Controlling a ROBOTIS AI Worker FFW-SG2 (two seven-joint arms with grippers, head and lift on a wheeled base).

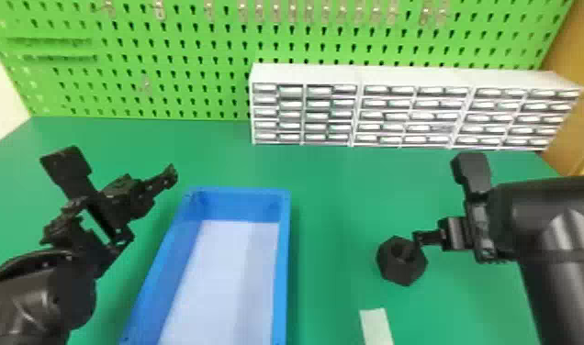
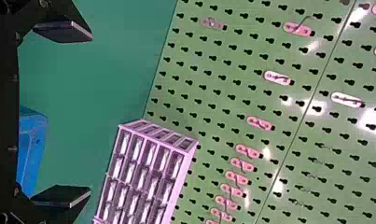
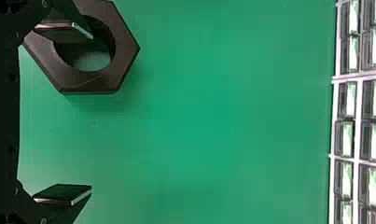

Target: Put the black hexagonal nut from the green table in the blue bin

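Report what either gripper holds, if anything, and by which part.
Nothing is held: the left gripper and right gripper both have open jaws, with one right jaw over the nut.

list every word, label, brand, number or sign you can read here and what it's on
No readable text anywhere.
Drawer fronts: any print is too small to read.
Pale strip: no writing can be made out.
Black hexagonal nut, blue bin: none legible.

Green table [image 1: 332, 192] beneath a blue bin [image 1: 284, 266]
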